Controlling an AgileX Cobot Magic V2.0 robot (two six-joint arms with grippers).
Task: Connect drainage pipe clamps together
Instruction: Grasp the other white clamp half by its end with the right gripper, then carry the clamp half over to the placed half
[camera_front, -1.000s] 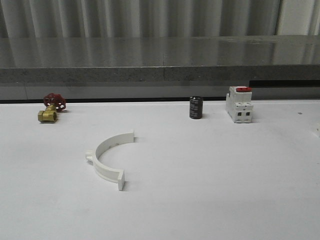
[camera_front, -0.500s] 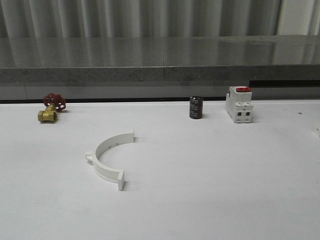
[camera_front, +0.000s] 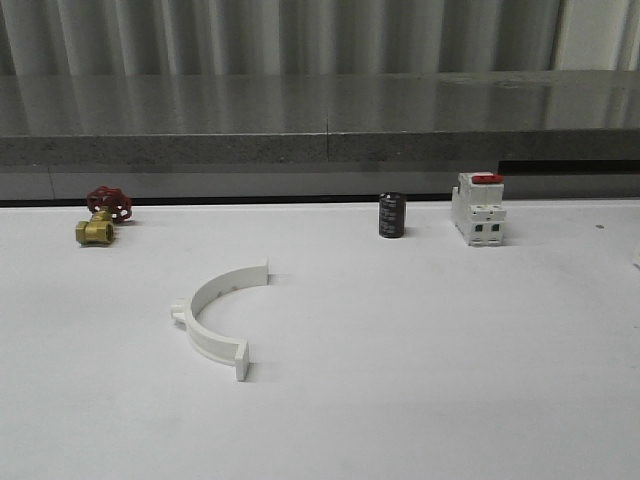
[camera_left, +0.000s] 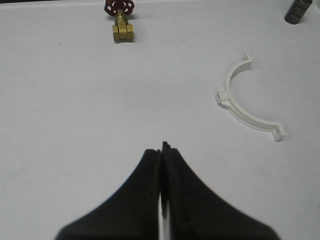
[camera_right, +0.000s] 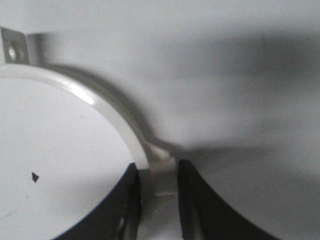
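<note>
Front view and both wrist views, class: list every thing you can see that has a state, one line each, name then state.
Clamp half on the table: lying flat, untouched, not joined to its partner.
Second clamp half: between the right tool's fingers at its outer tab.
Left tool: shut, empty, above bare table.
Right tool: shut on the second clamp half.
Brass valve: lying at the table's back left.
Black cylinder: upright.
Breaker: upright, red top up.

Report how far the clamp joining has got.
Early stage. In hand: in the right wrist view the right gripper is shut on one clamp half, its fingers either side of the band by the small tab. The other clamp half lies alone on the table, untouched, and the left gripper is shut and empty, short of it. Left: bringing the two halves together and mating their end flanges.
</note>
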